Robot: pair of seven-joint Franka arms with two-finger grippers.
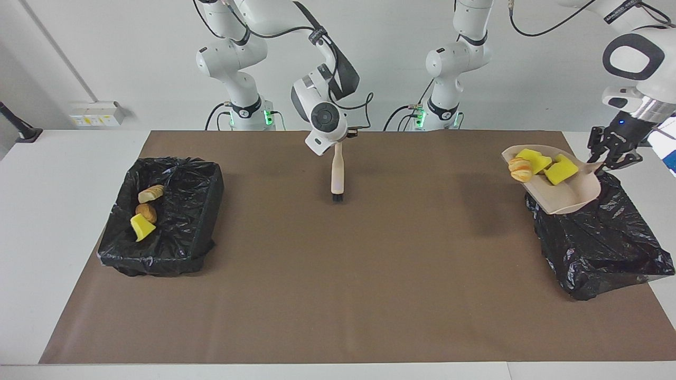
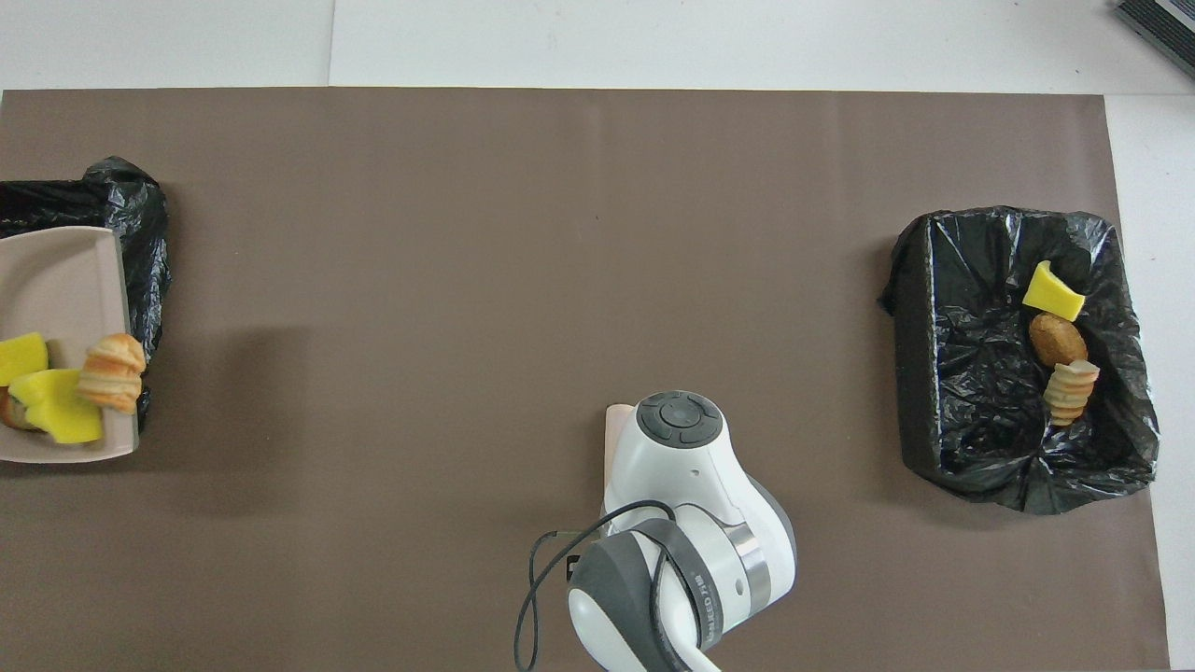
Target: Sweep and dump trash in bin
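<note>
My left gripper (image 1: 611, 157) is shut on the handle of the pink dustpan (image 1: 573, 198) and holds it in the air over the black-bagged bin (image 1: 597, 243) at the left arm's end. The pan carries trash: two yellow sponge wedges (image 1: 533, 160) and a pale beige lump (image 1: 520, 169). The pan (image 2: 56, 280) and its trash (image 2: 56, 411) also show in the overhead view. My right gripper (image 1: 338, 146) is shut on a brush (image 1: 337, 177) over the mat's middle. The brush hangs upright with its bristles down at the mat.
A second black-bagged bin (image 1: 200, 211) stands at the right arm's end and shows in the overhead view (image 2: 934, 392). It holds a yellow wedge (image 1: 141, 227), a brown piece (image 1: 146, 212) and a beige lump (image 1: 151, 193). The brown mat (image 1: 338, 290) covers the table.
</note>
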